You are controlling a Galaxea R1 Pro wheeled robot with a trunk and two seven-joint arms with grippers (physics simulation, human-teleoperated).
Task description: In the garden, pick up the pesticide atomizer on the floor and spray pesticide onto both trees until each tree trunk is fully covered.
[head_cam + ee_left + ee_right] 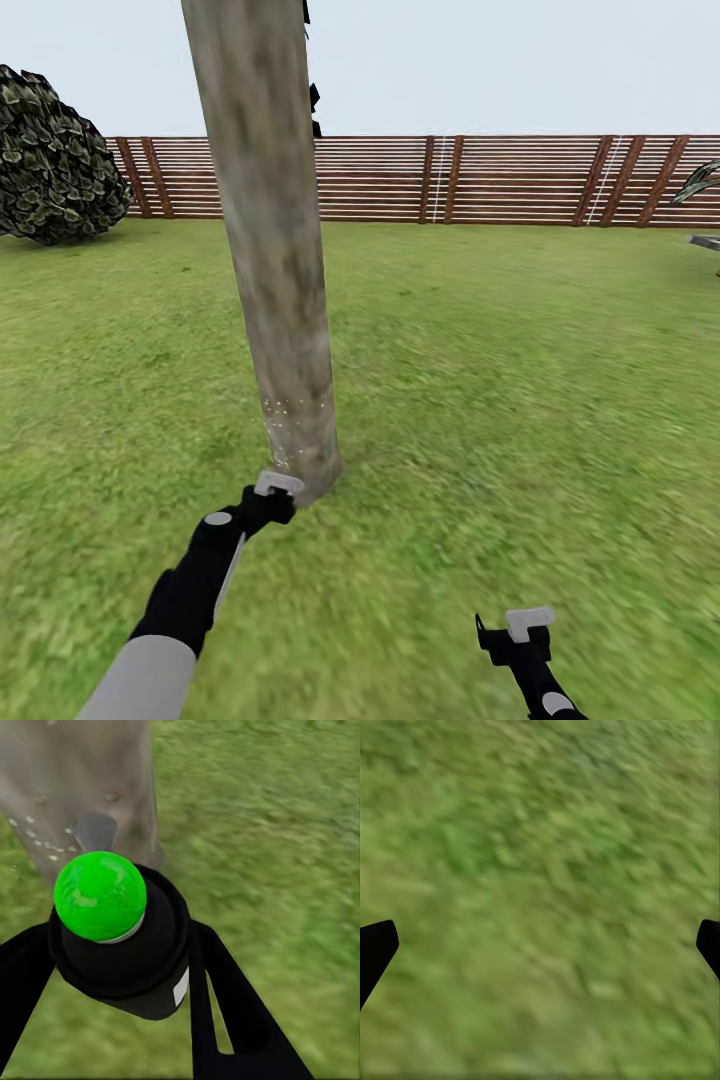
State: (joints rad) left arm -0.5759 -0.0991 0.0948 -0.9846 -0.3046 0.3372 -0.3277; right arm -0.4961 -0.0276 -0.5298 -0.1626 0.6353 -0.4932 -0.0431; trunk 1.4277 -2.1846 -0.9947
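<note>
My left gripper point(112, 945) clamps the pesticide atomizer point(120, 937), its top green here, aimed at the tree trunk point(275, 290) at centre-left. Pale flecks, probably spray, dot the base; next I should sweep higher. My right gripper point(540, 945) hangs spread and empty over grass.

Your trunk point(268, 250) runs off the head view's top edge, crown unseen. Right gripper point(540, 945): just fingertips at the wrist frame's side edges. Bottle point(124, 937) body hides behind its cap. Bush point(55, 160) cut at left edge; grass point(540, 832) blurred.
</note>
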